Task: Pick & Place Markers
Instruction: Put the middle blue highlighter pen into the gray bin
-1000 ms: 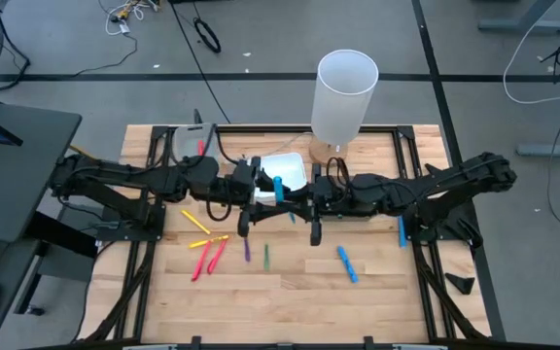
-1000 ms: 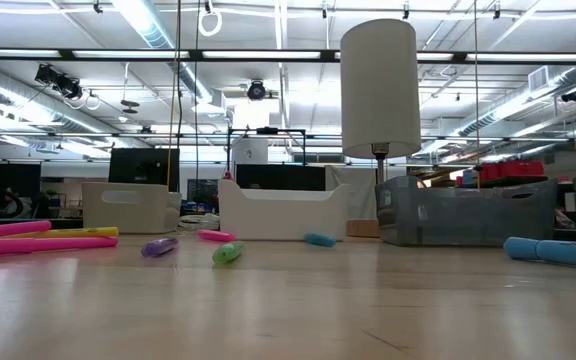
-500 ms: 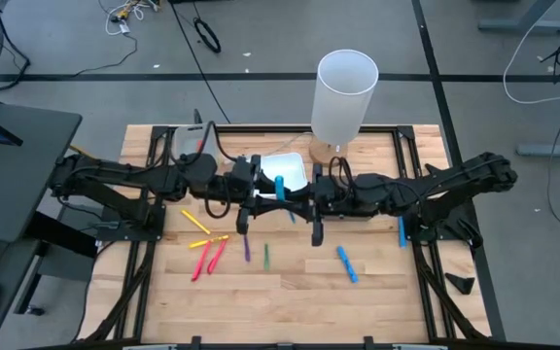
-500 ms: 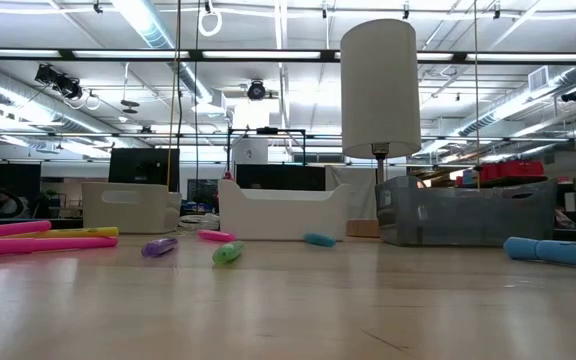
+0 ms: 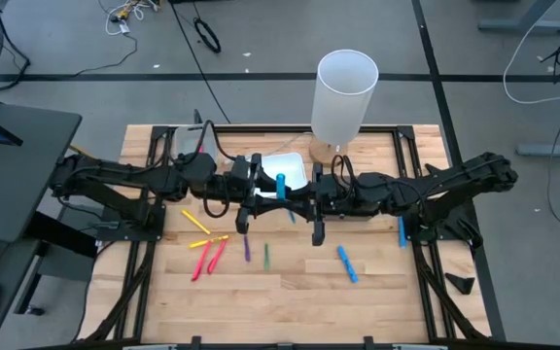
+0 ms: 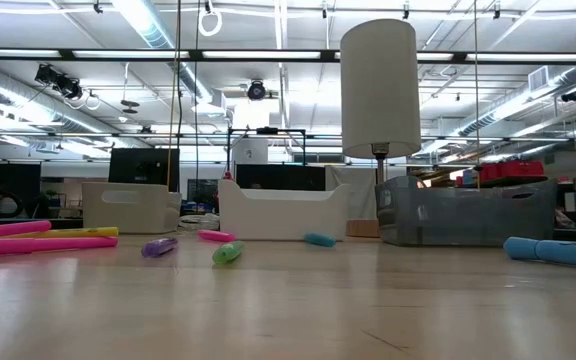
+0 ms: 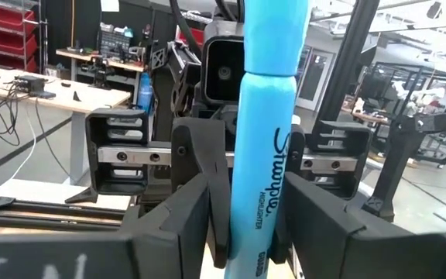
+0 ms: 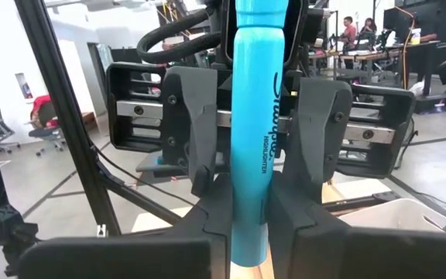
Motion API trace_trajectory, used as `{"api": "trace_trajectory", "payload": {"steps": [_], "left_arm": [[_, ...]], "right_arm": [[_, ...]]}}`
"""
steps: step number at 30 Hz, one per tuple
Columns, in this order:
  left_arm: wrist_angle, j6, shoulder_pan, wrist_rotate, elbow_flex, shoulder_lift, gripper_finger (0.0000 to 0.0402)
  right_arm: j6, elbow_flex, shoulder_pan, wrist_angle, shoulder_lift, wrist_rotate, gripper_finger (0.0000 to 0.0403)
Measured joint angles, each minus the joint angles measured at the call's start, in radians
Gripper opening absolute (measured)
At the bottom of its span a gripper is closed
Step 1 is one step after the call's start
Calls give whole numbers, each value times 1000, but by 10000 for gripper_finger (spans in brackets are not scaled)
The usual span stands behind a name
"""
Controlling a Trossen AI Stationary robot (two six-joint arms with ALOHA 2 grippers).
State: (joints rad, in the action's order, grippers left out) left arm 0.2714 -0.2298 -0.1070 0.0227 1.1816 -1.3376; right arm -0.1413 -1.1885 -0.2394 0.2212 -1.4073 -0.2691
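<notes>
While both arms meet above the surface [image 5: 377,282], the left end effector [image 5: 272,192] is still open around the one light-blue marker [image 5: 280,186] that the right end effector clamps — upright — beside the white tray [image 5: 297,165].

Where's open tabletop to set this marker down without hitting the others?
Bare wood lies between the green marker and the loose blue marker, and along the table front edge. Crowded: the front-left marker cluster, and mid-table, where right gripper clamps the held blue marker, with left gripper still open around it.
</notes>
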Motion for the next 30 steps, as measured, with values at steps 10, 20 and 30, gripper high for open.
{"api": "trace_trajectory", "payload": {"steps": [10,20,30], "left_arm": [[35,-39,3,37,5,4,193],[-2,-47,3,59,5,5,195],[-30,-47,4,61,5,5,172]], "right_arm": [[-9,7,0,-78,-4,1,37],[-11,7,0,-28,-5,0,37],[-10,7,0,45,-5,1,37]]}}
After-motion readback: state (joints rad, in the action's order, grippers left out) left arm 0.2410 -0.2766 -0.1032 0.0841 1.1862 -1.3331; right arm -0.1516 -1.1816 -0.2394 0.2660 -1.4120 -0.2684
